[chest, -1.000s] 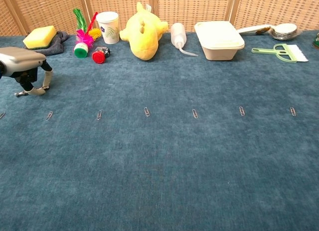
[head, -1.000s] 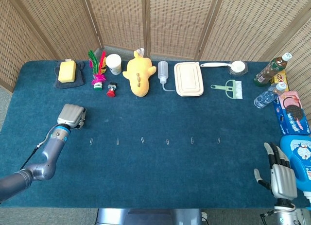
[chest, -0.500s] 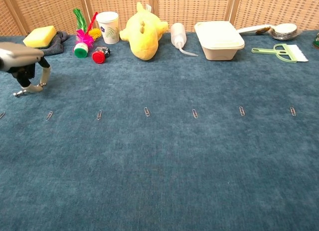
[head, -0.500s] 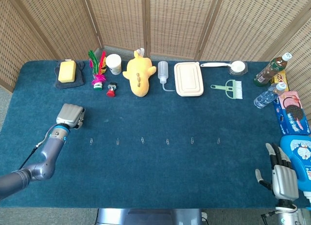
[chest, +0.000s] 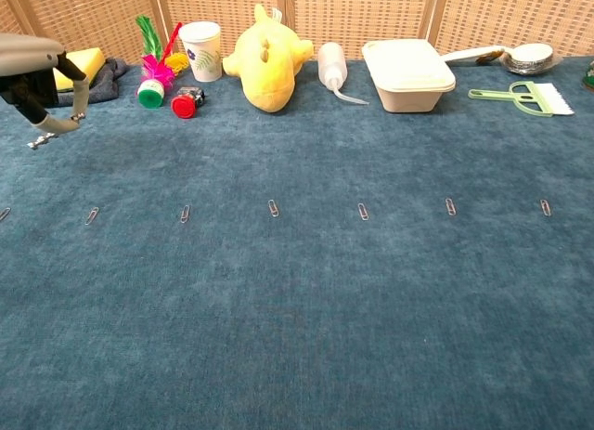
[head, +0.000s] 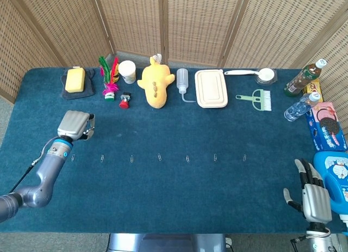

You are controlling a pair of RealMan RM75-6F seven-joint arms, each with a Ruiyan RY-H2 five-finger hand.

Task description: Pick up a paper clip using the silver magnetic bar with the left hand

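My left hand [head: 74, 124] [chest: 33, 62] hovers over the left part of the blue table. It pinches a small silver magnetic bar [chest: 40, 138], whose tip pokes out below the fingers. A row of several paper clips lies across the middle of the cloth, among them one [chest: 91, 215] [head: 102, 158] below and right of the hand and one [chest: 185, 213] [head: 131, 158] further right. The bar hangs well above the clips and touches none. My right hand [head: 314, 198] rests at the near right edge, fingers apart and holding nothing.
Along the back stand a yellow sponge [head: 75, 79], a feathered shuttlecock [head: 110, 78], a paper cup [head: 128, 71], a yellow plush toy [head: 155, 82], a squeeze bottle [head: 182, 81], a lunch box [head: 211, 88] and a green brush [head: 258, 99]. Bottles and snack packs [head: 324, 121] crowd the right edge.
My left hand has risen and drifted left and back, carrying the silver bar up away from the cloth. The clips and the right hand have stayed put.
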